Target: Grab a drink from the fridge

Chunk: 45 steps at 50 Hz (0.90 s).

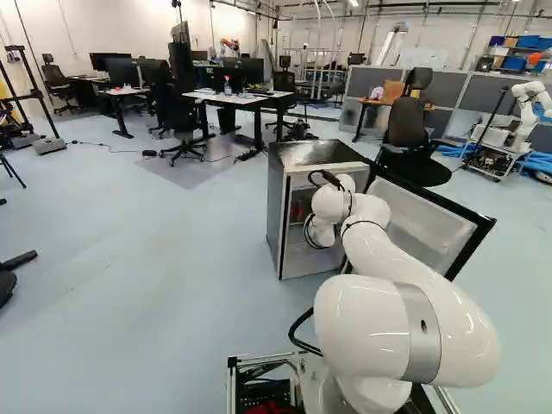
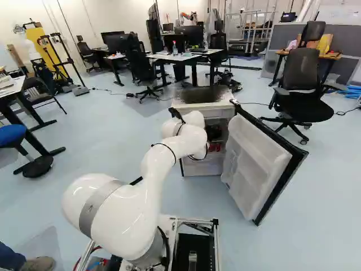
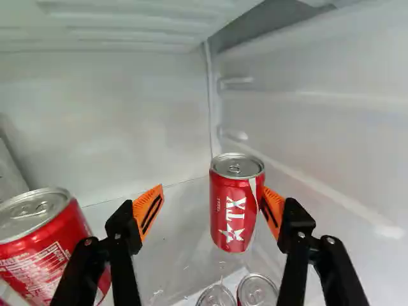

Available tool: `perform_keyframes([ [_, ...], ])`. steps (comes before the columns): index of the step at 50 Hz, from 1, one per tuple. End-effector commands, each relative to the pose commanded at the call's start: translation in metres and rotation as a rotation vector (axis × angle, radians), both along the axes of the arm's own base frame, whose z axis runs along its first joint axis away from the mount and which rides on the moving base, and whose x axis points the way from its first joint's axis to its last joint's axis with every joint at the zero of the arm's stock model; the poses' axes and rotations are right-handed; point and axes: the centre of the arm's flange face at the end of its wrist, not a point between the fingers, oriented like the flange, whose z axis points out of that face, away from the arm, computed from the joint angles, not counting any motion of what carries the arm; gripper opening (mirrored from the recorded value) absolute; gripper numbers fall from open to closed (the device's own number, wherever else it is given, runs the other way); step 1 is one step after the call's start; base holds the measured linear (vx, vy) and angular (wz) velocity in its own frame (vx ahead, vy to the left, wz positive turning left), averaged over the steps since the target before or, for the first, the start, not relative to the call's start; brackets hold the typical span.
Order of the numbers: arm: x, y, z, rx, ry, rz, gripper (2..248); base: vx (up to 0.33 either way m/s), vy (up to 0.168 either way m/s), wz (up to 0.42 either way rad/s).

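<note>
In both base views the white arm reaches into the open fridge [image 1: 274, 211], whose door [image 2: 256, 164] is swung out; the arm's end hides the gripper there. The wrist view shows the gripper [image 3: 213, 191] inside, its orange-padded fingers wide apart. A red can [image 3: 231, 207] stands upright close to one finger's pad, with a wide gap to the other; whether it touches that pad I cannot tell. Outside the far finger stands a larger-looking red can [image 3: 54, 245], partly hidden by it. Two more can tops [image 3: 257, 291] show lower down between the fingers.
The fridge's inner side wall [image 3: 331, 146] rises close beside the finger nearest the upright can. Its back wall [image 3: 108, 121] lies ahead. Office chairs [image 2: 302, 84] and desks [image 2: 183, 57] stand beyond the fridge. Another robot [image 1: 528, 108] is at the far right of the left base view.
</note>
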Motion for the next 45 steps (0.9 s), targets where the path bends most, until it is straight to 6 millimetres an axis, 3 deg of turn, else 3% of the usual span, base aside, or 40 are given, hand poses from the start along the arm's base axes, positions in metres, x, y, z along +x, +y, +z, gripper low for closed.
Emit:
perform_keyframes([
  [36, 0.005, -0.0097, -0.006, -0.015, -0.031, 0.001, 206, 0.0, 0.0, 0.0],
  [37, 0.005, -0.0097, -0.006, -0.015, -0.031, 0.001, 173, 0.0, 0.0, 0.0],
  [41, 0.005, -0.0097, -0.006, -0.015, -0.031, 0.001, 173, 0.0, 0.0, 0.0],
  [42, 0.005, -0.0097, -0.006, -0.015, -0.031, 0.001, 134, 0.0, 0.0, 0.0],
  [45, 0.005, -0.0097, -0.006, -0.015, -0.031, 0.001, 134, 0.0, 0.0, 0.0],
])
